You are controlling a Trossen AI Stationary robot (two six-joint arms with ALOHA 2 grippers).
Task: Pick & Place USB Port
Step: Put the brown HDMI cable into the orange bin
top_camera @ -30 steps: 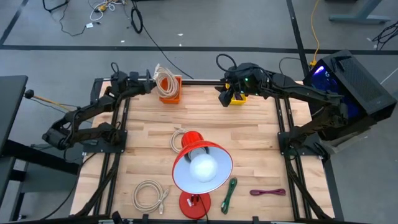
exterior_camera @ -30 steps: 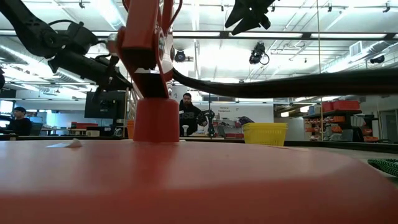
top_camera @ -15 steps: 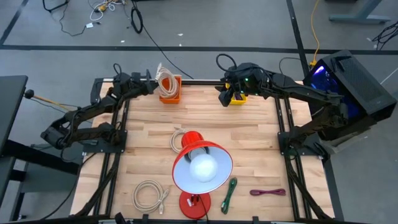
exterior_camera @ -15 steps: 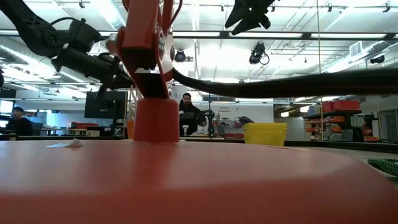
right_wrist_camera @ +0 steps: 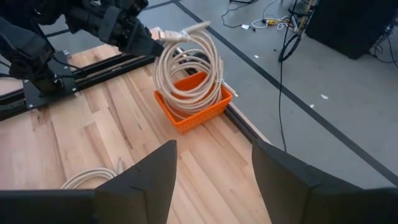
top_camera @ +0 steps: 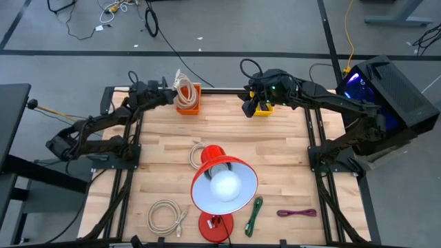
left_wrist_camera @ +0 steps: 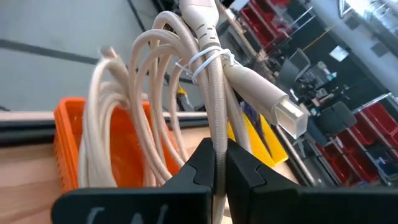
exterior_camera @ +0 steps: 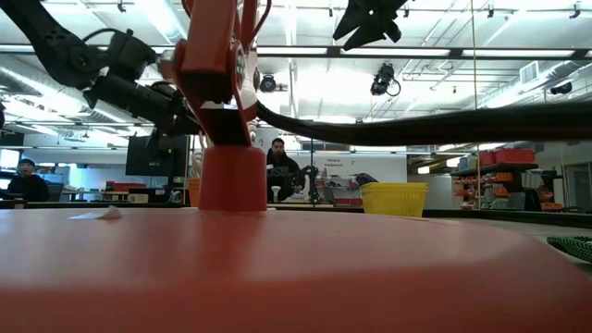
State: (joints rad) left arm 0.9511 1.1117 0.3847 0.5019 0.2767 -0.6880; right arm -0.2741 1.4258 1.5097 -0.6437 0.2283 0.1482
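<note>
The left gripper (top_camera: 167, 96) is up at the far left corner of the table (top_camera: 289, 158). Its fingers (left_wrist_camera: 205, 165) are pinched tight on a cream cable (top_camera: 182, 88) that is wound into a bunch of loops. The cable hangs over the orange basket (top_camera: 190, 105), and the low loops dip down inside it. A thin tie holds the loops together, and a silver plug (left_wrist_camera: 291, 118) sticks out to one side. In the right wrist view you can see the cable (right_wrist_camera: 188, 68) standing up out of the basket (right_wrist_camera: 198, 109) with the left gripper (right_wrist_camera: 148, 46) holding it from the side. The right gripper (top_camera: 248, 108) is at the far side of the table too, just beside the yellow bin (top_camera: 264, 108). Its fingers (right_wrist_camera: 152, 177) are half open and hold nothing. A big red lamp (top_camera: 222, 184) stands in the middle near the front. A second cream cable (top_camera: 197, 153) lies by the lamp head. A third cream cable (top_camera: 165, 217) lies near the front left. A green cable (top_camera: 253, 214) and a purple cable (top_camera: 297, 213) lie near the front right. In the low view the lamp base (exterior_camera: 231, 176) blocks most of the table, and a person (exterior_camera: 280, 169) sits far back in the room.
</note>
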